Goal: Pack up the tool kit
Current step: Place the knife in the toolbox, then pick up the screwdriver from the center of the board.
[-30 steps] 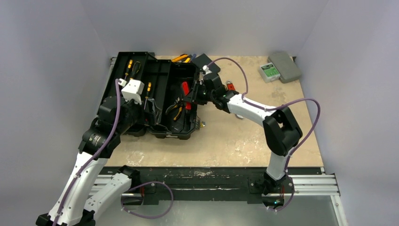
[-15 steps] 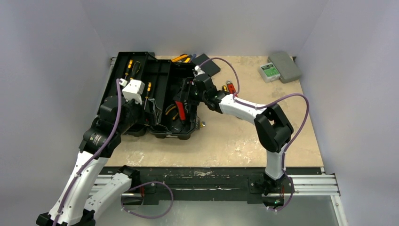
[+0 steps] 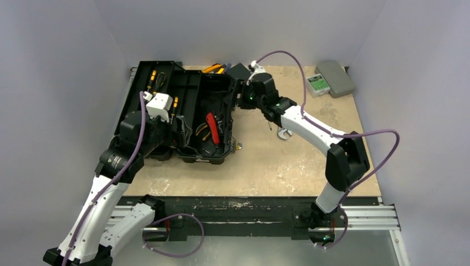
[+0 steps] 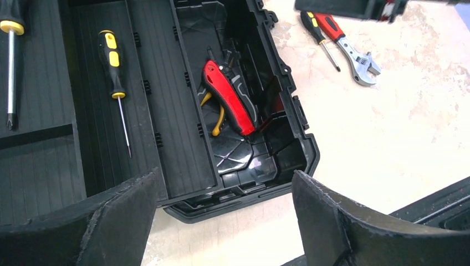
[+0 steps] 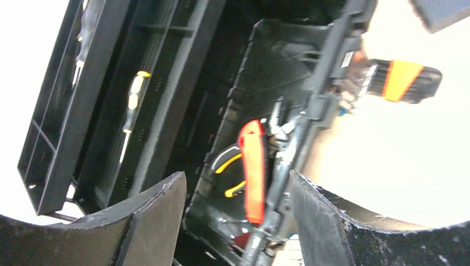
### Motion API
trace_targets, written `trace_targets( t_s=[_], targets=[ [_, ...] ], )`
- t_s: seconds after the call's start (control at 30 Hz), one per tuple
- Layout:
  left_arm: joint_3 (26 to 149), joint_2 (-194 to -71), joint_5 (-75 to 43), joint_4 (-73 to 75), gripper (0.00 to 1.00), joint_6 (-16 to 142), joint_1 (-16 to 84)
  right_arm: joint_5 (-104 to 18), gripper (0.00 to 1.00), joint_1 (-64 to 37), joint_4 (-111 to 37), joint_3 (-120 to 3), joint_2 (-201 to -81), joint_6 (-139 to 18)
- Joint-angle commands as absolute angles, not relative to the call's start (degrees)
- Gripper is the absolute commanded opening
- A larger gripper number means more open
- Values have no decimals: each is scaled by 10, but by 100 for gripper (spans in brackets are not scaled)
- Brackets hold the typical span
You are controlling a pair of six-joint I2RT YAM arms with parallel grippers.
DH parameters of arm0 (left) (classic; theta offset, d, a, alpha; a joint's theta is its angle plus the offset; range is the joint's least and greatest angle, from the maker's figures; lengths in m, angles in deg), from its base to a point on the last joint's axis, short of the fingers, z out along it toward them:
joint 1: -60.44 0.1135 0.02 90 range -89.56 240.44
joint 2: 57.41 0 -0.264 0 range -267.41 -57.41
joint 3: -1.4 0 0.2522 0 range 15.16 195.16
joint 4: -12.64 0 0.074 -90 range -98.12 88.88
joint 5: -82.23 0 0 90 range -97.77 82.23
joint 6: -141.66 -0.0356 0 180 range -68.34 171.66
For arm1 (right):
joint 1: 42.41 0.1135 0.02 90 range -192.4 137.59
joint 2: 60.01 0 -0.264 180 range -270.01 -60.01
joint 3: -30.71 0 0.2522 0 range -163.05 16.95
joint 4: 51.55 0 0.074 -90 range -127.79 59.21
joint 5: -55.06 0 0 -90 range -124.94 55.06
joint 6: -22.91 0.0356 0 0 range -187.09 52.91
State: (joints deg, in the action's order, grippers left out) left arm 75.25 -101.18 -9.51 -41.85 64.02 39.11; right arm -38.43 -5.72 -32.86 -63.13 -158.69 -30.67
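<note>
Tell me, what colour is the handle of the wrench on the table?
Red, with a silvery metal head. The wrench shows best in the left wrist view.

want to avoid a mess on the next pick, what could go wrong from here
The red tool lies slanted over the yellow pliers in the toolbox; it may sit high and stop it closing later. The wrench and screwdriver lie on the table close under the right arm, which could knock them away while reaching.
</note>
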Motion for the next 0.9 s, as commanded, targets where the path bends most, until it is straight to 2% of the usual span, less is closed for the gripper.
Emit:
trace_targets(
  t_s=[0.0, 0.2, 0.4, 0.57, 0.87],
  targets=[
    [752, -1017, -113, -395, 86, 630, 394, -372, 67, -107, -297, -608, -1548, -357],
    [752, -1029, -128, -392, 86, 631, 394, -375, 68, -168, -251, -603, -1564, -395],
    [754, -1052, -192, -386, 86, 633, 394, -352, 67, -203, -252, -586, -1594, -402],
    [755, -1063, -221, -379, 86, 632, 394, -281, 66, -212, -210, -620, -1647, -423],
    [755, -1081, -250, -376, 86, 641, 394, -256, 59, -211, -172, -692, -1744, -453]
  ],
)
